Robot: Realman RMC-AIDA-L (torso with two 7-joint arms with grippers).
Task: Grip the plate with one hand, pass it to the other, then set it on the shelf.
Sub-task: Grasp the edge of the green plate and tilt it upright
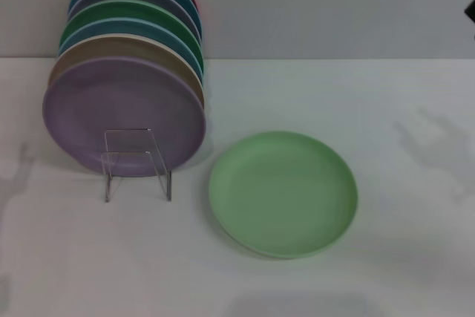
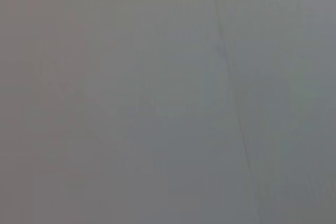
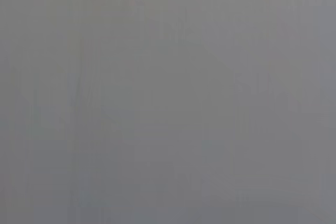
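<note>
Pale mint-green plate point(image 1: 283, 194): flat on white table point(image 1: 415, 257), rim up, near centre, slightly right of middle. Nothing touching it.

Shelf point(image 1: 138, 162): metal wire rack, left of plate, just beside it but apart. Loaded with upright plates in a row running from near to far: lilac plate point(image 1: 122, 116) nearest, then tan, blue, dark green point(image 1: 133, 16), grey-lilac, teal, red farthest.

Grippers: none visible in head view; small dark shape at far right edge, unidentifiable. Both wrist views: plain grey surface only. Claw state: cannot tell for either arm.
</note>
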